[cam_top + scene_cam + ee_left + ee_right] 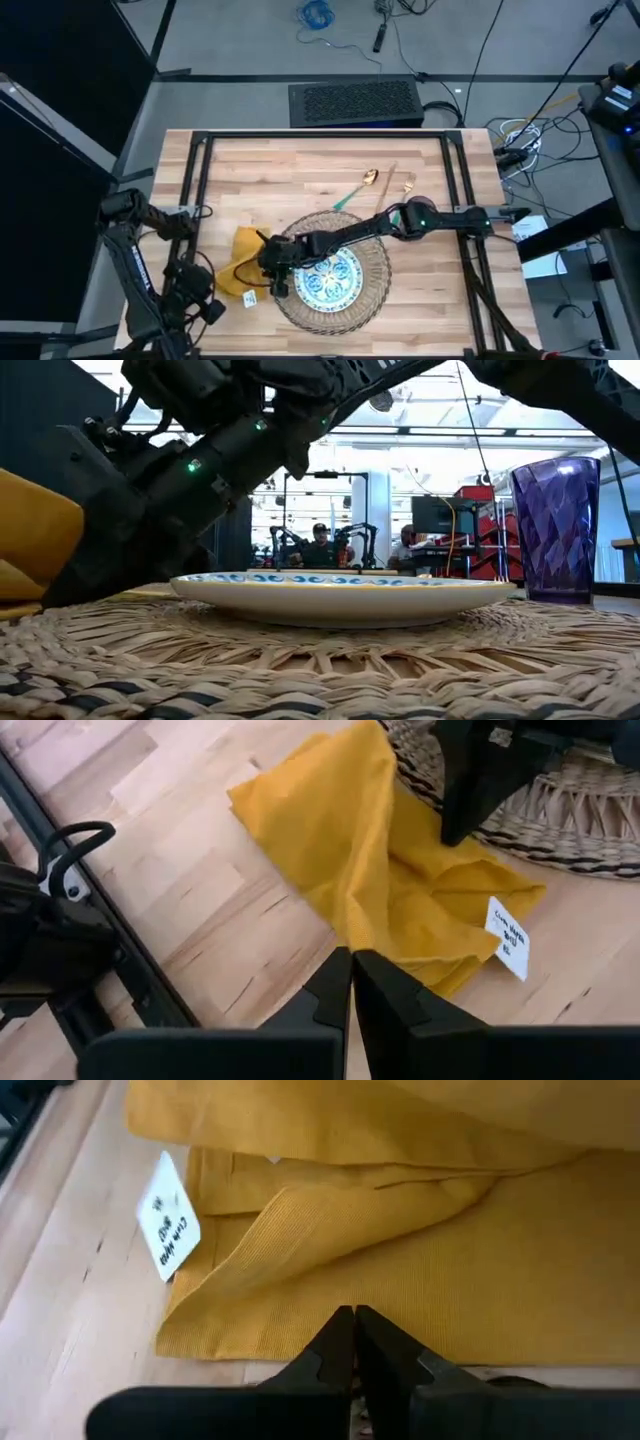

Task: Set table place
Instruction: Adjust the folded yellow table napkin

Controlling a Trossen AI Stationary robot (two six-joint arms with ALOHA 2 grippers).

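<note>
The mustard-yellow napkin (240, 262) lies crumpled on the table (300, 165), with one edge against the left rim of the woven mat (372, 292). It carries a white tag (167, 1228). The blue-green plate (335, 280) sits on the mat. My right arm reaches across the mat, and my right gripper (353, 1318) is shut with its tips at the napkin. My left gripper (352, 960) is shut and hovers over bare wood near the napkin's left side. A purple cup (555, 525) stands behind the plate (340, 595). My right gripper has its shut fingertips on a flat layer of the napkin (420, 1295), a little in from the edge nearest the mat. The fingers slant down from the table's right side. No cloth shows between them, so I cannot tell if a layer is pinched. The napkin lies on the table, bunched into a ridge (365, 810).
A green-handled gold spoon (358, 190) and other gold cutlery (400, 185) lie on the table beyond the mat. Black frame rails (190, 180) run along both sides of the tabletop. Bare wood lies left of the napkin and across the far half.
</note>
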